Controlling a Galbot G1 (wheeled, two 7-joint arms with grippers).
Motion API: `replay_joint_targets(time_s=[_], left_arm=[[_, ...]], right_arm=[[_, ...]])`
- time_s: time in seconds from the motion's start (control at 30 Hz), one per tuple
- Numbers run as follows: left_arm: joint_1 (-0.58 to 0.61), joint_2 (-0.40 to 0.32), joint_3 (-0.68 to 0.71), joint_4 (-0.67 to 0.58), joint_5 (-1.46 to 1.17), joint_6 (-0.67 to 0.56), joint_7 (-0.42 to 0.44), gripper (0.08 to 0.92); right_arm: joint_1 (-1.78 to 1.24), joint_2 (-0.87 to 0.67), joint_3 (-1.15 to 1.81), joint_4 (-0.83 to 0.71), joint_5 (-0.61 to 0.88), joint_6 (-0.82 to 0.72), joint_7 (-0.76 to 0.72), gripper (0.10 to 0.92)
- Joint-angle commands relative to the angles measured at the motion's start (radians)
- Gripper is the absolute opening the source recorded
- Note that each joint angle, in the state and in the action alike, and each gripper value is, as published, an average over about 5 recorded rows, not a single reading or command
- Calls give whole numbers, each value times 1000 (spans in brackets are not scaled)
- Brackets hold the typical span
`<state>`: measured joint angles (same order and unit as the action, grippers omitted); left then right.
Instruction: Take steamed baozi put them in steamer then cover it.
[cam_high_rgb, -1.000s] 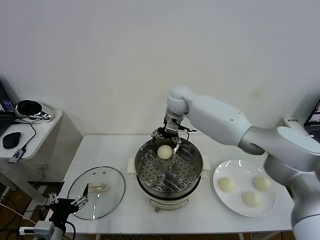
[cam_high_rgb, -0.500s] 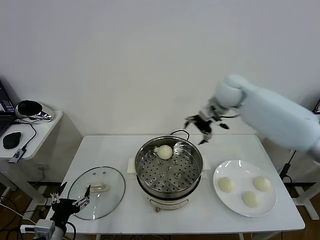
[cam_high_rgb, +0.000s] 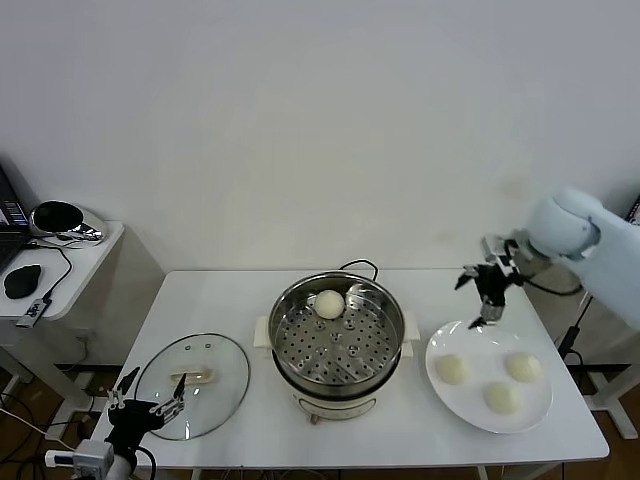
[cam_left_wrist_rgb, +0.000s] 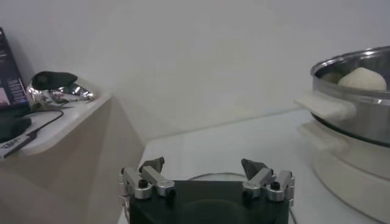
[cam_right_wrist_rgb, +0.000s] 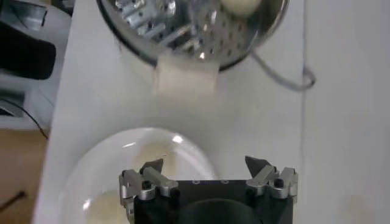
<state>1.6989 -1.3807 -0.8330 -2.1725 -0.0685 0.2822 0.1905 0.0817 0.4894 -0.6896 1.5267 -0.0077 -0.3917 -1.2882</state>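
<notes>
The room is evenly and brightly lit, apparently from overhead, so the white wall (cam_high_rgb: 300, 120) and the bench (cam_high_rgb: 220, 300) look flat, with only soft, faint shadows. The steel steamer (cam_high_rgb: 337, 335) throws small bright glints off its rim and holed tray, and the glass lid (cam_high_rgb: 193, 385) shows pale reflections. In the right wrist view the plate (cam_right_wrist_rgb: 122, 164) carries a blown-out highlight and everything looks soft.

Setting: robot test lab or office, staged kitchen task.
Bare white wall (cam_high_rgb: 300, 120); plain white table (cam_high_rgb: 230, 300); side desk (cam_high_rgb: 85, 250) carrying mouse (cam_high_rgb: 22, 280), cable, laptop edge.
</notes>
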Motion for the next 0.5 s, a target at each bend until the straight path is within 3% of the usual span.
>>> replay_joint_targets(time_s=[0.03,0.5], left_arm=[[10,3,3,-3,-1,4,0,823],[-2,13,3,16,17,3,3,823]], right_arm=[[-248,-46,134,30,-92,-91,19,823],[-323,82,151,-79,-147,7,106,823]])
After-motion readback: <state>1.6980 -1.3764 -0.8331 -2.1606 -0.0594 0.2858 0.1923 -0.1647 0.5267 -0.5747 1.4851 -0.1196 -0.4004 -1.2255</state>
